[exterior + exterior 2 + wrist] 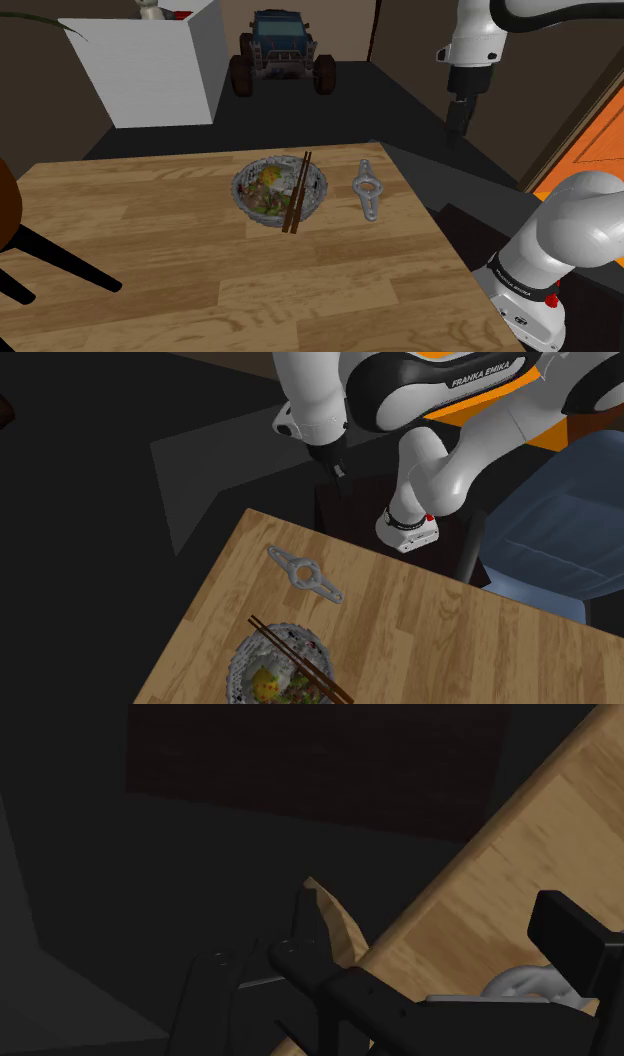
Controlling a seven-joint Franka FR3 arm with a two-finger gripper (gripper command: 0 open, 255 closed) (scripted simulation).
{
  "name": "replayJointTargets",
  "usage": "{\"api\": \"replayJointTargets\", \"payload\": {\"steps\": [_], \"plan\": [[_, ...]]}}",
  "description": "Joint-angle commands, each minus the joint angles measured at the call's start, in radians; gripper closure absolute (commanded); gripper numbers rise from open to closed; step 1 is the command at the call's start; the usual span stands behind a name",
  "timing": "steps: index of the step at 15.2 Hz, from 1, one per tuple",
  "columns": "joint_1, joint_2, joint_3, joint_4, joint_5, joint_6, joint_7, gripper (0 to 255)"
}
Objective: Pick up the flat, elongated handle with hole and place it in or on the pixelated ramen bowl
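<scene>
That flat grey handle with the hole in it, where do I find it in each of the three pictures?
Shoulder view: the handle lies on the wooden table, just right of the ramen bowl.
Second exterior view: the handle lies near the table's left edge, above the bowl.
Wrist view: a grey bit, likely the handle, peeks out by one black finger.
Shared landmark: the wooden table's edge.
</scene>
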Motion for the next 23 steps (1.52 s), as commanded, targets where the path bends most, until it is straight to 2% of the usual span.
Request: {"api": "replayJointTargets", "payload": {"steps": [1,6,11,15,18,23], "plan": [[0.0,0.0,0.0,0.0,0.0,0.0,0.0,0],[-0.011,-0.033,0.162,-0.066,0.123,0.108,0.284,0],[-0.036,0.007,0.339,-0.076,0.222,0.241,0.566,0],[-0.082,0.089,0.49,-0.044,0.265,0.356,0.792,0],[-0.142,0.175,0.61,0.003,0.266,0.441,0.967,0],[-0.144,0.193,0.635,-0.038,0.275,0.502,0.974,0]]}}
